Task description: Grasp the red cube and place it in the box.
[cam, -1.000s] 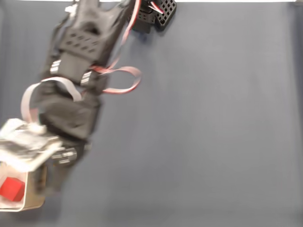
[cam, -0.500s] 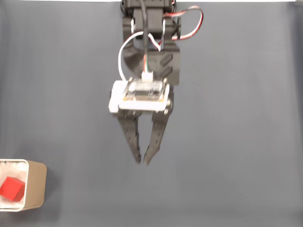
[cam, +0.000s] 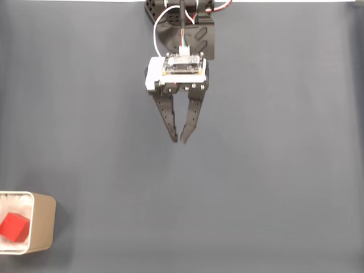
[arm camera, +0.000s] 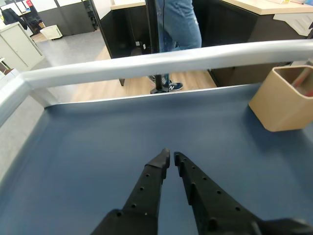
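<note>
In the fixed view, the red cube (cam: 13, 226) lies inside the box (cam: 43, 223) at the near left corner of the blue counter (cam: 273, 170). Well apart from it, near the far edge at centre, the claw (cam: 178, 139) hangs empty, its tips clenched almost together. In the wrist view, the claw (arm camera: 170, 157) points across the counter toward a grey rail (arm camera: 161, 61), with the box (arm camera: 283, 100) at right.

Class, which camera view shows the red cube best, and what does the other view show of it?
The fixed view: the red cube lies in plain sight inside the box at lower left. In the wrist view the box stands at right, with a red trace inside its rim, too little to identify.
</note>
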`<state>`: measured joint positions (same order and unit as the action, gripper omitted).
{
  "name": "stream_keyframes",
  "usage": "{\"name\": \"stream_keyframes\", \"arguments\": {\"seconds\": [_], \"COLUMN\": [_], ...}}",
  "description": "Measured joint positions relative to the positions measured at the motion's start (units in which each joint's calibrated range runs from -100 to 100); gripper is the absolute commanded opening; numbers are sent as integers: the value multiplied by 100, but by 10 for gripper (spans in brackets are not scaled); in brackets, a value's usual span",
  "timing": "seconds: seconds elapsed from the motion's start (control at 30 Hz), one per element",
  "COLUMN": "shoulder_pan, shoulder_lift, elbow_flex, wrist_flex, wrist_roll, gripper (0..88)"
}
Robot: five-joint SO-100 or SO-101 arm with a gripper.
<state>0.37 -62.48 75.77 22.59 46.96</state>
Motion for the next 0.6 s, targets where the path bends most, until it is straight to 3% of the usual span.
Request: {"name": "stream_keyframes", "arguments": {"seconds": [0.3, 0.6], "shoulder_pan": [7, 37], "shoulder_lift": [-2258, -3604], "elbow_flex": [2034, 2360], "wrist_flex": [756, 3373], "wrist_roll": [0, -39], "gripper": [0, 0]}}
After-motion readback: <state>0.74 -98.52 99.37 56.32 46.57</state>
